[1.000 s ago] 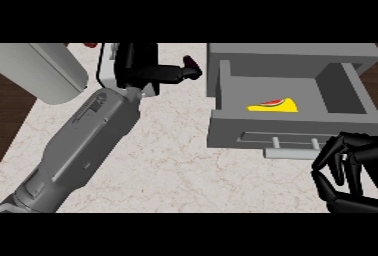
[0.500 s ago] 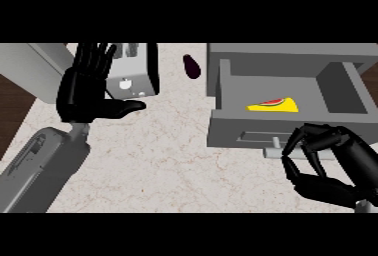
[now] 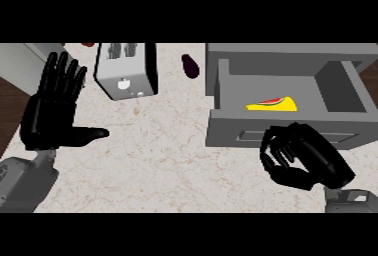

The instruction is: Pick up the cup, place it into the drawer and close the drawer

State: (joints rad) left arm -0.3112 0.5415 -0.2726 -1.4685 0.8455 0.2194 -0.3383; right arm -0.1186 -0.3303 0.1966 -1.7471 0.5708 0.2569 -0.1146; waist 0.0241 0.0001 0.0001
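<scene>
Two hands in view. No readable writing anywhere. Left hand (image 3: 53,117) is flat open over the pale marbled tabletop (image 3: 155,160), fingers straight and apart, thumb out — it sits lower and nearer the left edge than half a second ago. Right hand (image 3: 303,157) is at the grey drawer (image 3: 288,132) front, fingers curled together, nothing visible in them. The drawer stands open, boxy, a yellow wedge (image 3: 272,104) inside. Metal toaster (image 3: 125,70) and a dark purple eggplant (image 3: 190,66) stand behind. Cup: can't tell where it is.
</scene>
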